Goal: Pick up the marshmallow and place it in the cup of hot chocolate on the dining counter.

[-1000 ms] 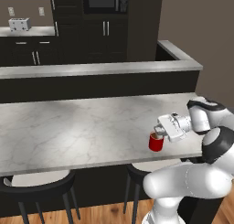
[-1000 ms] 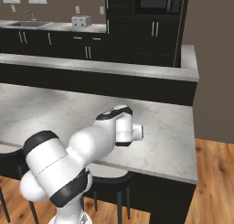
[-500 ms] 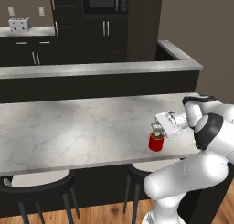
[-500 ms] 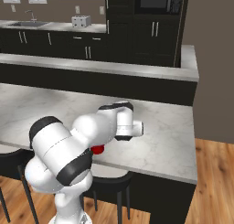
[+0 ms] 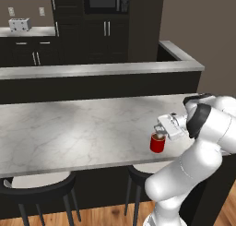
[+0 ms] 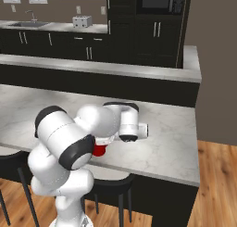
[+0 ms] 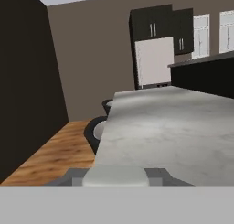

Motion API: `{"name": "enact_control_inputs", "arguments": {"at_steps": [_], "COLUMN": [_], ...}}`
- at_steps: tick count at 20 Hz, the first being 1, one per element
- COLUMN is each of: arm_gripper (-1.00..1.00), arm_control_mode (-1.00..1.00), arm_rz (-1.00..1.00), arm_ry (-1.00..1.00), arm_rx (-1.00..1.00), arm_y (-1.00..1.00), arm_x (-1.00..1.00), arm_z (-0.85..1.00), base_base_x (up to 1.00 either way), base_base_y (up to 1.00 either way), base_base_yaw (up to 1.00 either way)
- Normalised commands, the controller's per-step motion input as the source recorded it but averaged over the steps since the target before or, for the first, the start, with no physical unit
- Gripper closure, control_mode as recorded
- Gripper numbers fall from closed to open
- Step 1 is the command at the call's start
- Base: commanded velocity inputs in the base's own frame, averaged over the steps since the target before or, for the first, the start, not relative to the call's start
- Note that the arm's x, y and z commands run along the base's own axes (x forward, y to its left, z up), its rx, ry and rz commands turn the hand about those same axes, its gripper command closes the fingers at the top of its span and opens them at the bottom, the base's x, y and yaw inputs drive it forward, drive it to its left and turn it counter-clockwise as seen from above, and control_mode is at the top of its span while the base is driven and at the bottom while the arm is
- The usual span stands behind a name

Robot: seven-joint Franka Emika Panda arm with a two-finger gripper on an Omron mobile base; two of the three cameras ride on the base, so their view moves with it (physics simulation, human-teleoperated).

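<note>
The arm had swung further over the surface (image 5: 69, 133), so the gripper (image 5: 160, 129) hung just above the red cup (image 5: 157, 143). It was clenched; I couldn't see the marshmallow. The drop looked close. The cup held something dark.

The long white-grey marbled dining counter (image 5: 73, 128) lies bare across its left and middle stretch, so passage there is open from the front edge back to the raised grey ledge (image 5: 92, 70), which walls off the far edge. Near the front right corner stands the small red handleless cup (image 5: 157, 143), with the white arm's hand directly over it.
</note>
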Motion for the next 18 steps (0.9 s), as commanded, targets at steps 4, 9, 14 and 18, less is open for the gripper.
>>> {"name": "enact_control_inputs", "arguments": {"at_steps": [4,9,14,18], "arm_gripper": [1.0,1.0,1.0,-1.0], "arm_control_mode": [-1.0,-1.0,-1.0,-1.0], "arm_rz": [0.0,0.0,0.0,0.0], "arm_ry": [0.0,0.0,0.0,0.0], "arm_rx": [0.0,0.0,0.0,0.0], "arm_y": [0.0,0.0,0.0,0.0], "arm_x": [0.01,0.06,0.08,0.04], "arm_z": [-0.19,-0.14,-0.13,-0.24], "base_base_x": [0.0,0.0,0.0,0.0], "base_base_y": [0.0,0.0,0.0,0.0], "base_base_yaw": [0.0,0.0,0.0,0.0]}}
